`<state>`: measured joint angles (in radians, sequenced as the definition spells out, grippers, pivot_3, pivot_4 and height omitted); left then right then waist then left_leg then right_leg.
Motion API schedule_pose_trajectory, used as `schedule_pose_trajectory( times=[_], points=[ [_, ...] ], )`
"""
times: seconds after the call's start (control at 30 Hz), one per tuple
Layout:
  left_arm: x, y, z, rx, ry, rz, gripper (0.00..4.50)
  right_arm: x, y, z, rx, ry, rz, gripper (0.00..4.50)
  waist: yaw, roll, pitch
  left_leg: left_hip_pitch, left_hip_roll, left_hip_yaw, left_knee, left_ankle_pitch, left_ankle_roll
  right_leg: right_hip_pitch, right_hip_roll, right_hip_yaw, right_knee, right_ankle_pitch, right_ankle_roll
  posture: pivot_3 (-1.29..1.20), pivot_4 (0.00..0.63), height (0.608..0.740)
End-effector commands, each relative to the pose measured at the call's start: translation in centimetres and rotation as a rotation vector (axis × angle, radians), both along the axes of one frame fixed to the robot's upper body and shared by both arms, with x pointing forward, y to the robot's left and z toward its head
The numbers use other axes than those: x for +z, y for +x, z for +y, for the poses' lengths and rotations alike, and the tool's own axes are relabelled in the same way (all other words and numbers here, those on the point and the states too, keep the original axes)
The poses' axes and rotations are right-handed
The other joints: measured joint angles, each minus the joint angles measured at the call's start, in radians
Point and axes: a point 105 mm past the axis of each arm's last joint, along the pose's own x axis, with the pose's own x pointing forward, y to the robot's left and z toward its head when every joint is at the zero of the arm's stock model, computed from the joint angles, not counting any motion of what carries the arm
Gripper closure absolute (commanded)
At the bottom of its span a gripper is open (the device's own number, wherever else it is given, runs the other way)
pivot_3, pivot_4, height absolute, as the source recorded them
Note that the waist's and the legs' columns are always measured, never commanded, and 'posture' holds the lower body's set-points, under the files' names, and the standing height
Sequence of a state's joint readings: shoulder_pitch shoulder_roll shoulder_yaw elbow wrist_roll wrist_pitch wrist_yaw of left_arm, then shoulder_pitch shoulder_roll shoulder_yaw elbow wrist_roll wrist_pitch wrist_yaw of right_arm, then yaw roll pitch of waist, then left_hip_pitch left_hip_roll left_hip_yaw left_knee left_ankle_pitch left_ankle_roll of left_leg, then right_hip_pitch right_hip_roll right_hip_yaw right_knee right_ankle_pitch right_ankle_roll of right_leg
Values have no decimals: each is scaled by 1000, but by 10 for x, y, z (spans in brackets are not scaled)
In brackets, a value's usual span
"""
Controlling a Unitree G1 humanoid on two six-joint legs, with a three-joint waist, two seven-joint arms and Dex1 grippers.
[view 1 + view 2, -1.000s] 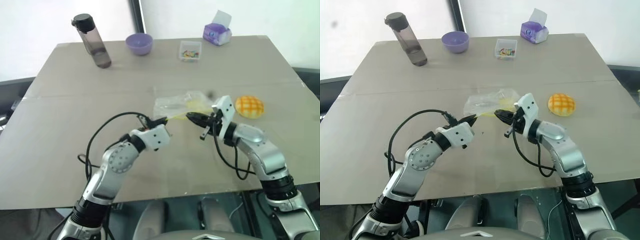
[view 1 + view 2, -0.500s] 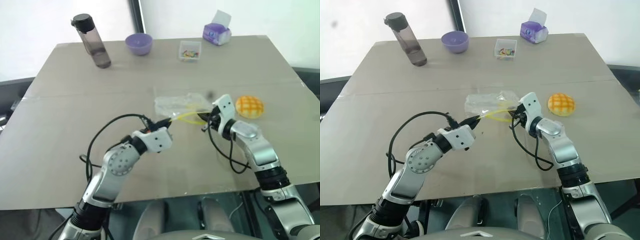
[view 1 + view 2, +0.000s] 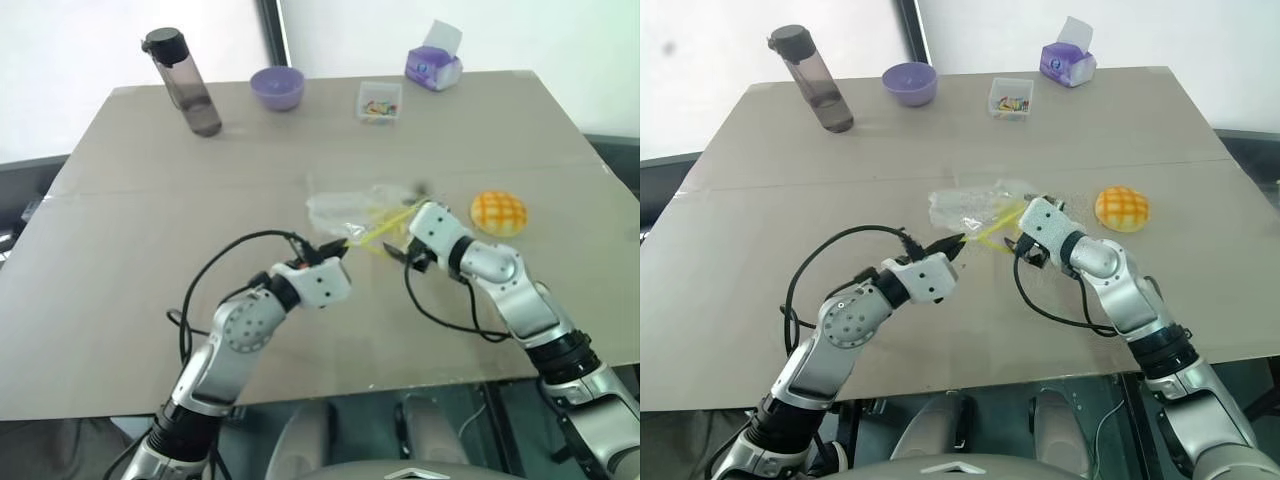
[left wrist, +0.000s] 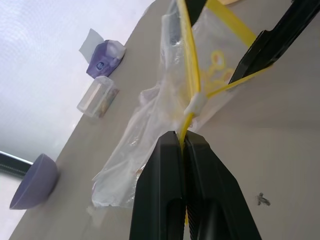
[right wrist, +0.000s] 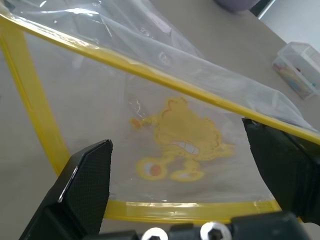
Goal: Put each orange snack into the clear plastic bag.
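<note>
The clear plastic bag point(image 3: 345, 210) lies crinkled at mid-table, its yellow seal strip lifted toward me. My left gripper point(image 3: 338, 246) is shut on that strip, as its wrist view confirms with both fingers point(image 4: 170, 165) pressed together around the yellow edge. My right gripper point(image 3: 402, 253) stands open at the bag's mouth, its two fingers point(image 5: 85, 185) spread wide with the strip and a yellow cartoon print on the bag point(image 5: 175, 75) showing between them. One finger seems to touch the upper strip. The orange snack point(image 3: 498, 213), a domed bun with a grid top, rests on the table just right of the right wrist.
Along the far edge stand a dark water bottle point(image 3: 185, 80), a purple bowl point(image 3: 278, 87), a small clear box point(image 3: 380, 100) of colourful bits and a purple tissue pack point(image 3: 435, 62). The table point(image 3: 120, 300) ends close in front of me.
My right gripper has gone from shut to wide open, rolled over and moved toward the bag's mouth. The yellow strip now stands spread and raised. The left gripper has kept its hold and place.
</note>
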<state>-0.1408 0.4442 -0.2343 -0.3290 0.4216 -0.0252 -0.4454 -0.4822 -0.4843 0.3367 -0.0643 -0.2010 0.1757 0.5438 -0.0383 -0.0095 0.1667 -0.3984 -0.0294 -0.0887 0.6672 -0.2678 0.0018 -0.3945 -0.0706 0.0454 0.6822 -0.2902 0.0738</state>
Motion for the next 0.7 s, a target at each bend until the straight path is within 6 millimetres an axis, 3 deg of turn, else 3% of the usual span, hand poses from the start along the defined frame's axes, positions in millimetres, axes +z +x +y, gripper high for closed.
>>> schedule_pose_trajectory(
  times=[0.03, 0.2, 0.3, 0.4, 0.57, 0.63, 0.7],
  points=[
    [10, 8, 11, 65, -9, -45, 4500, 25, -9, -3, 16, 131, 29, 41, 1, 0, 0, 0, 0, 0, 0, 0, 0, 0, 0, 0, 0, 0, 0, 0, 150, 740],
    [13, 14, 13, 110, -22, -53, 4500, 18, -36, -8, 83, 196, 201, 41, 9, 0, 0, -1, 0, -1, 0, -1, 1, 0, 0, -1, -1, 0, 0, 0, 150, 740],
    [14, 19, 17, 147, -27, -54, 4500, 17, -40, -25, -16, 266, 299, 41, 10, 0, 0, -1, 0, -1, 0, -1, 1, 0, 0, -1, -1, 0, 0, 0, 150, 740],
    [13, 24, 24, 195, -46, -50, 4500, 31, -19, -67, -251, 366, 234, 41, 8, 0, 0, 0, 0, -1, 0, -1, 1, 0, 0, 0, 0, 0, 0, 0, 150, 740],
    [10, 27, 25, 214, -60, -32, 4500, 37, 1, -134, -497, 392, 181, 41, 15, 0, 0, 0, 0, -1, 1, -1, 1, 0, 0, -1, 0, 0, 0, 0, 150, 740],
    [10, 27, 23, 212, -62, -33, 4500, 33, 9, -160, -604, 453, 198, 41, 16, 0, 0, 0, 0, 0, 1, -1, 1, 0, 0, 0, 0, 0, 0, 0, 150, 740],
    [10, 28, 22, 213, -64, -33, 4500, 24, 13, -173, -652, 531, 250, 41, 18, 0, 0, 0, 0, 0, 1, -1, 1, 0, 0, 0, 0, 0, 0, 0, 150, 740]
  ],
)
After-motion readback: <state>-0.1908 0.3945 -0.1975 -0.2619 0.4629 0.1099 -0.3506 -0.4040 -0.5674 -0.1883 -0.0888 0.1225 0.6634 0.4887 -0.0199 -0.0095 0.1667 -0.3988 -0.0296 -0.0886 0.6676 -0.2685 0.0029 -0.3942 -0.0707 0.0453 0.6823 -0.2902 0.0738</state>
